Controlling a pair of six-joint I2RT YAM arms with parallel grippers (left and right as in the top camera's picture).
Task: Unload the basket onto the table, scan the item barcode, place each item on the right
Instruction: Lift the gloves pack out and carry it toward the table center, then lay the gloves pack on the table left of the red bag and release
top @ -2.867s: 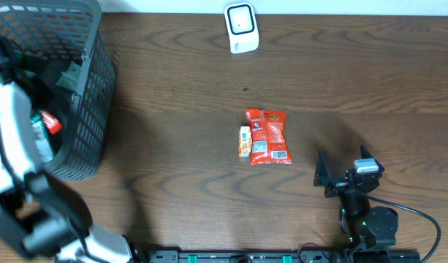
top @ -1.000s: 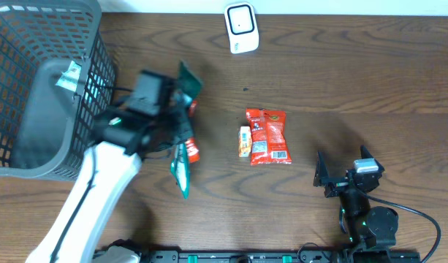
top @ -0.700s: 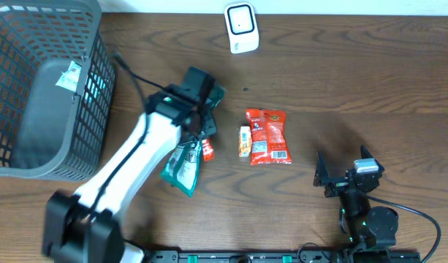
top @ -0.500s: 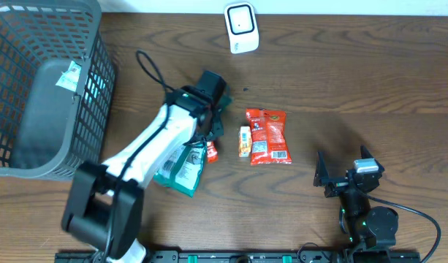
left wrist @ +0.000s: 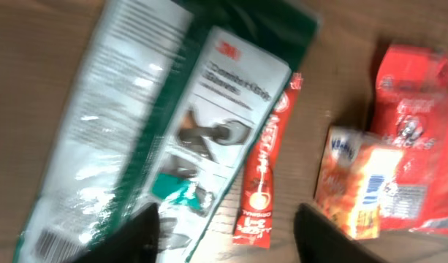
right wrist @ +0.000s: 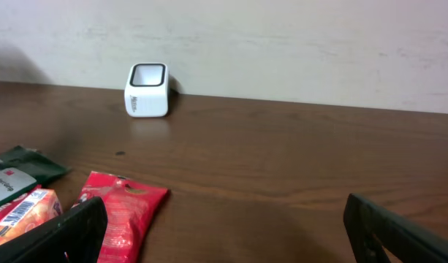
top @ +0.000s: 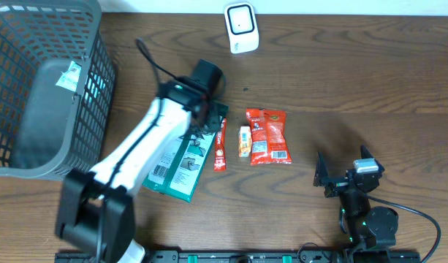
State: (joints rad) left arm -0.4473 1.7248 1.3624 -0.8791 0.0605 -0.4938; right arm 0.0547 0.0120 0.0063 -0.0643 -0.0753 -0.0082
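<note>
One green packet with a white 3M label (left wrist: 224, 117) lies flat on the table with a thin red stick sachet (top: 221, 146) along its right edge. My left gripper (top: 207, 109) hovers just above them, open, and its dark fingers (left wrist: 147, 234) straddle the sachet (left wrist: 264, 179) without touching it. To the right lie a small orange box (top: 244, 141) and a red snack bag (top: 269, 136). The white scanner (top: 241, 28) stands at the table's far edge. My right gripper (top: 340, 174) rests open near the front right, holding nothing.
A dark mesh basket (top: 41, 88) with a grey liner fills the far left corner. In the right wrist view the scanner (right wrist: 147, 90) sits against a pale wall, with the red bag (right wrist: 121, 212) and orange box (right wrist: 23, 212) low on the left.
My left arm swung out of the basket to the table's middle with the green packet and red sachet. Its jaws opened and these now lie flat. The right arm stayed still.
</note>
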